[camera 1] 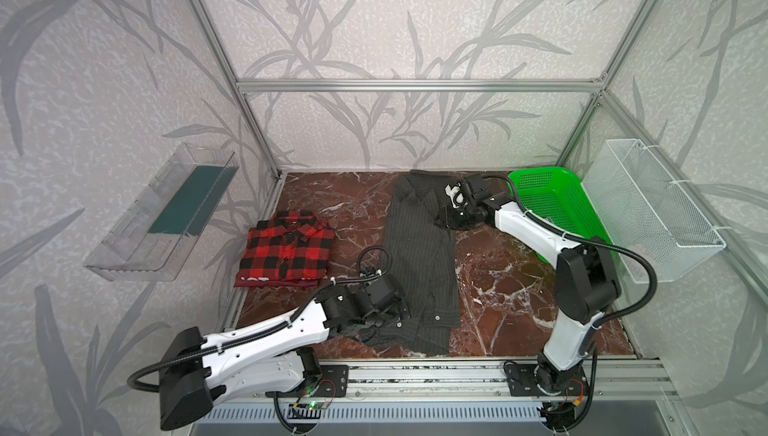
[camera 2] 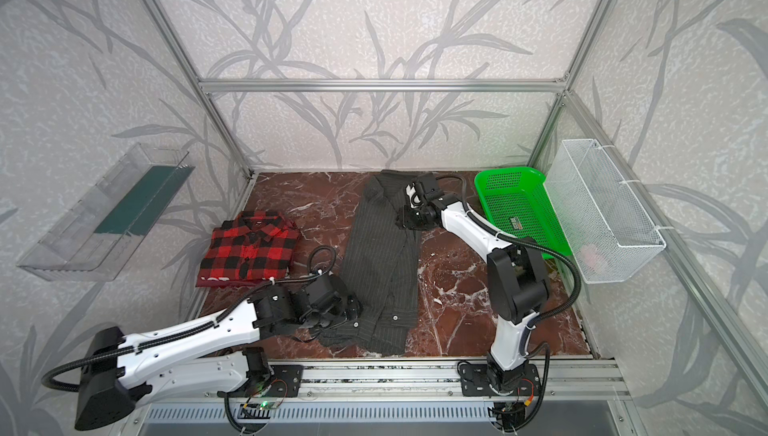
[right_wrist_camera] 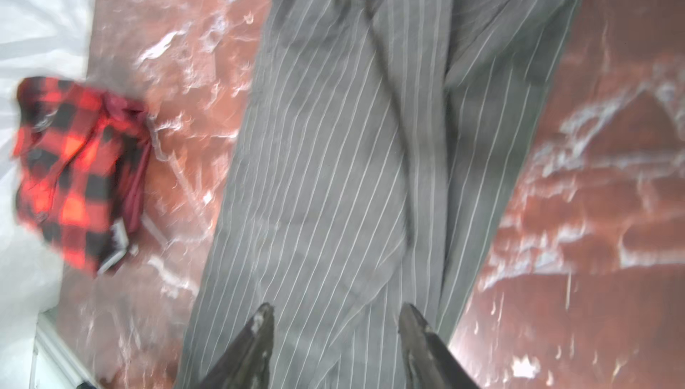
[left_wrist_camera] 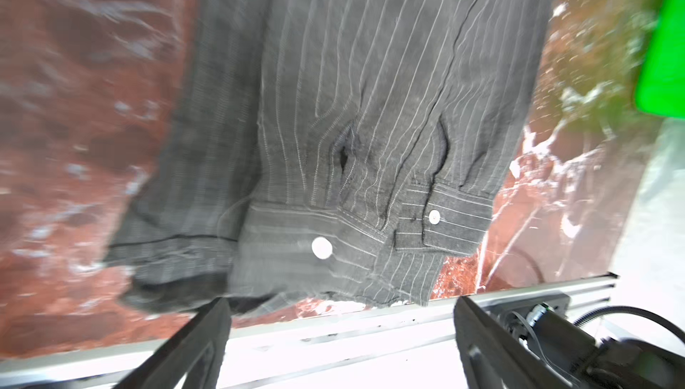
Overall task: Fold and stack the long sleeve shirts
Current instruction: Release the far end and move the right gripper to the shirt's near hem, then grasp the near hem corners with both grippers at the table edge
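The dark pinstripe long sleeve shirt (camera 1: pixel 419 255) (camera 2: pixel 384 255) lies as a long narrow strip down the middle of the marble table, collar far, sleeves folded in. Its two buttoned cuffs (left_wrist_camera: pixel 441 220) rest at the near end. The red-and-black plaid shirt (camera 1: pixel 289 253) (camera 2: pixel 249 249) (right_wrist_camera: pixel 78 176) lies folded at the left. My left gripper (camera 1: pixel 397 322) (camera 2: pixel 349 314) (left_wrist_camera: pixel 341 302) stands open at the strip's near left corner, nothing between its fingers. My right gripper (camera 1: pixel 442 217) (camera 2: pixel 404 219) (right_wrist_camera: pixel 336 307) hovers open over the cloth (right_wrist_camera: pixel 333 165) below the collar.
A green basket (camera 1: pixel 552 201) (camera 2: pixel 519 205) (left_wrist_camera: pixel 663 53) sits at the back right, behind the right arm. A white wire basket (camera 1: pixel 652 209) hangs on the right wall, a clear bin (camera 1: pixel 166 214) on the left wall. An aluminium rail (camera 1: pixel 415 376) edges the front.
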`<state>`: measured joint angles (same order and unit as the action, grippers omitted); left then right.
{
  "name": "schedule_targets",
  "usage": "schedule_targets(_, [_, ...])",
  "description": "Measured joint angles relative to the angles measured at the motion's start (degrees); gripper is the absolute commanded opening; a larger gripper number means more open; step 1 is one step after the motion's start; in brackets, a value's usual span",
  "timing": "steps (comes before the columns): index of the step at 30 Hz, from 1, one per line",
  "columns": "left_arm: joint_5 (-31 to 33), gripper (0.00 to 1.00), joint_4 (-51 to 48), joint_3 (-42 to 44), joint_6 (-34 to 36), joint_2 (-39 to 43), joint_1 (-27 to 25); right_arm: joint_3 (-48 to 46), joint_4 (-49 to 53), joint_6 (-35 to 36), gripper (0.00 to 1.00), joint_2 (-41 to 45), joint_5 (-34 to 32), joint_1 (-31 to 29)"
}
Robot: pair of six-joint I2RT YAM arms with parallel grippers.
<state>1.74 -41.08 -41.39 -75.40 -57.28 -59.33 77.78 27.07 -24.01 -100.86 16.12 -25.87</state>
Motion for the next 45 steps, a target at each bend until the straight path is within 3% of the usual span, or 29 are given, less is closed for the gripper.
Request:
schedule_targets(4, [0.59, 0.97, -2.56, 2.93, 2.34, 4.17, 1.53, -13.68, -2.19, -1.11, 0.56, 9.16, -0.13, -3.21])
schedule_targets(10, [-1.11, 0.95, -2.49, 5.29, 7.52, 0.13, 2.84, -30.69, -3.69, -4.46, 0.56, 19.67, 0.44, -8.02])
schedule_targets(16, [-1.66, 0.94, -1.97, 8.85, 11.74, -0.37, 4.57, -40.7, -3.85, -9.01, 0.56, 28.89, -0.2, -11.91])
schedule_targets(25, [-4.96, 0.9, 3.69, 17.88, 13.94, 5.14, 7.39, -45.13, -7.41, -15.89, 0.47, 31.63, -0.68, -19.1])
schedule_targets(31, [-7.41, 0.79, 9.88, 21.16, 12.35, 9.18, 7.61, -47.19, -11.5, -18.97, 0.3, 29.14, -0.52, -21.05])
schedule_targets(40, [-11.34, 0.65, 17.57, 24.81, 7.63, 11.13, 6.78, -46.53, -13.7, -22.71, 0.22, 28.89, -0.61, -27.45])
schedule_targets(42, [-11.87, 0.65, 19.41, 25.07, 6.58, 10.45, 5.81, -46.23, -13.88, -23.04, 0.24, 28.92, -0.61, -27.71])
schedule_targets(45, [-12.31, 0.65, 21.49, 25.07, 5.46, 9.22, 4.52, -45.88, -13.42, -23.12, 0.53, 29.81, -0.83, -27.71])
